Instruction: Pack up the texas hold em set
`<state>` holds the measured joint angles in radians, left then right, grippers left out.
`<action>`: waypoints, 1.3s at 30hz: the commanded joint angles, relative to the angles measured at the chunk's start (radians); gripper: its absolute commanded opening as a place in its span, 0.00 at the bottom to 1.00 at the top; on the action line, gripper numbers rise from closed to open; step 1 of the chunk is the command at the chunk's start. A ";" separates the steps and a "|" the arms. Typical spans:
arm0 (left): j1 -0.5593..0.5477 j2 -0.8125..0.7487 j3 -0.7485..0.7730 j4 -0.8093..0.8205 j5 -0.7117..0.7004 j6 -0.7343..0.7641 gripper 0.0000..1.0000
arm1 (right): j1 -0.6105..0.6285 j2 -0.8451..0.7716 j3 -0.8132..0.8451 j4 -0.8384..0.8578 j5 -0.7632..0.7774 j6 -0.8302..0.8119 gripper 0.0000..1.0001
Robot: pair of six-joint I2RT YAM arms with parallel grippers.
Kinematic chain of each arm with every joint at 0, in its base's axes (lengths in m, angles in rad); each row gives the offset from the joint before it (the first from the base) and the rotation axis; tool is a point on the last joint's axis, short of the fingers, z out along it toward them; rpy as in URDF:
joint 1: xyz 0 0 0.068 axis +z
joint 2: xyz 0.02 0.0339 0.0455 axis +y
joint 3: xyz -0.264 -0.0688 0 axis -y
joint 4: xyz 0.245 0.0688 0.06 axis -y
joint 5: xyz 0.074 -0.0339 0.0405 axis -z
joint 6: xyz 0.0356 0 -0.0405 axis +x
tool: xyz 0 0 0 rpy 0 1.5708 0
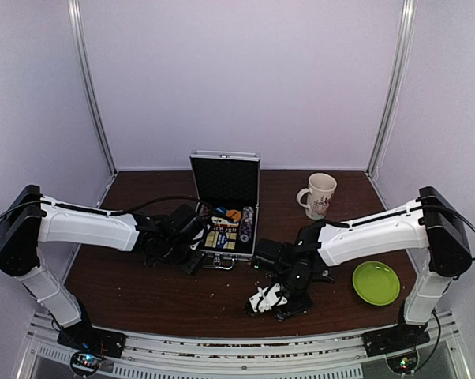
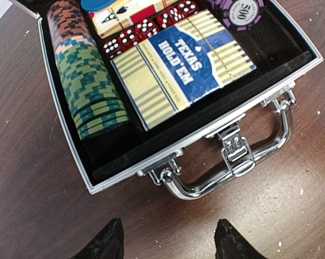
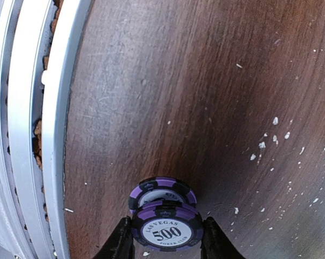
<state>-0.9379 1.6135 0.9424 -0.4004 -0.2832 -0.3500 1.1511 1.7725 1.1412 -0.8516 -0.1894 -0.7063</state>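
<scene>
1. Seen from the top camera, the silver case (image 1: 225, 180) sits at the middle of the brown table (image 1: 143, 292), its lid standing upright at the far side. The left gripper (image 1: 193, 260) hangs just beside the case's near-left corner. The right arm bends down toward the table's near edge, close to the case's near-right corner. Behind that arm stands a cream mug (image 1: 319, 195), and a lime green plate (image 1: 375, 282) lies to its right. This view does not show how either pair of jaws stands.

2. At the left wrist, the left gripper (image 2: 168, 240) has its jaws apart and holds nothing, with bare table between the two dark fingertips. Just ahead lies the chrome handle (image 2: 232, 172) of the open case. Inside, on the black lining:
   - a blue-cream card deck (image 2: 184, 70) lies in the middle;
   - red dice (image 2: 146, 27) lie in a row behind it;
   - green chips (image 2: 95, 91) and orange chips (image 2: 68, 21) fill the left channel;
   - a purple chip (image 2: 241, 11) sits at the far right.

3. At the right wrist, the right gripper (image 3: 165, 240) is clamped on a purple 500 chip (image 3: 165, 226) by its rim. A second purple chip (image 3: 162, 191) shows just beyond, partly covered — whether it is gripped too or lies on the table, I cannot tell. The metal rail (image 3: 54, 135) runs down the left, and white specks (image 3: 270, 135) dot the wood on the right.
</scene>
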 commanded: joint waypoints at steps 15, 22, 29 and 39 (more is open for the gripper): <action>-0.003 -0.004 -0.014 0.054 -0.012 -0.009 0.60 | 0.026 0.049 0.042 0.005 0.016 0.036 0.36; -0.003 0.001 -0.016 0.057 -0.011 -0.009 0.60 | 0.030 0.059 0.040 -0.010 0.010 0.025 0.42; -0.003 0.003 -0.013 0.057 -0.010 -0.006 0.60 | 0.031 0.057 0.023 -0.014 0.010 0.015 0.57; -0.004 0.005 -0.007 0.055 -0.009 -0.002 0.60 | 0.030 0.103 0.031 -0.013 -0.012 0.016 0.49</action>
<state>-0.9379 1.6138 0.9348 -0.3817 -0.2848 -0.3500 1.1740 1.8355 1.1629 -0.8536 -0.1837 -0.6849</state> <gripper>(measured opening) 0.599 0.508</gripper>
